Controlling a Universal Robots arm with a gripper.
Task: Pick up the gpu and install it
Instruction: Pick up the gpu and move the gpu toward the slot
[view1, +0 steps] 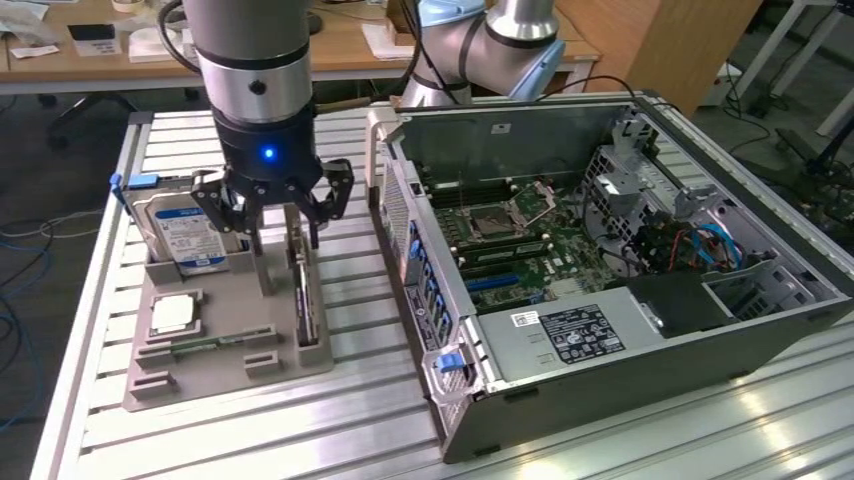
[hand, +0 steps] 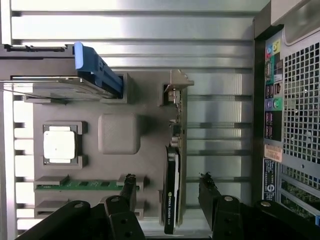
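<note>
One pincer (view1: 274, 235), jaws apart and straddling gpu (hand: 171, 192) without touching, hovers above gray holder tray (view1: 214, 378) on bench (view1: 360, 430). In tray slot gpu stands on edge, likely so both flat faces are reachable for side grasp. Open computer case (view1: 534, 125) just beside tray.

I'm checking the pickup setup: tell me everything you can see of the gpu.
The gpu is a thin dark card with a black NVIDIA-labelled cooler and a silvery end bracket. It stands on edge in a slot of the grey holder. The open end effector straddles it without touching.
</note>
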